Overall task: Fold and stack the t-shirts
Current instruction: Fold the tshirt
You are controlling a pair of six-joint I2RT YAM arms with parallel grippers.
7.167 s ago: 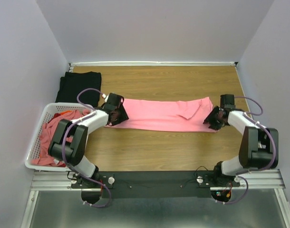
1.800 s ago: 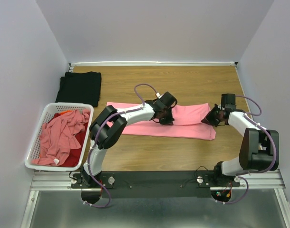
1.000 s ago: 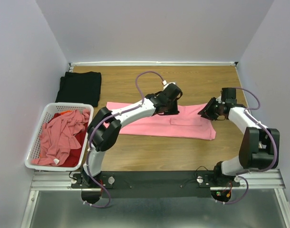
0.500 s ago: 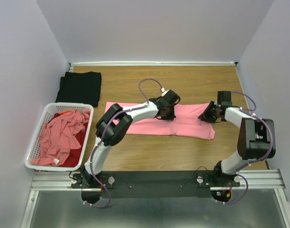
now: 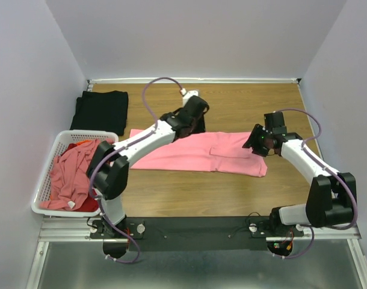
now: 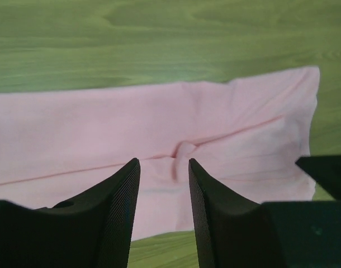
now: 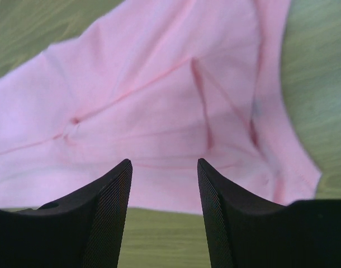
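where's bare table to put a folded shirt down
Bare wood: the near strip between the pink t-shirt and the base rail, and the far strip right of the black t-shirt. Crowded left, by the basket.

Salmon-pink t-shirt (image 5: 195,153) lies folded lengthwise; black t-shirt (image 5: 101,111) folded far-left.

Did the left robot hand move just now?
Yes. The left gripper moved toward the far wall, from the middle of the pink t-shirt to its far edge.
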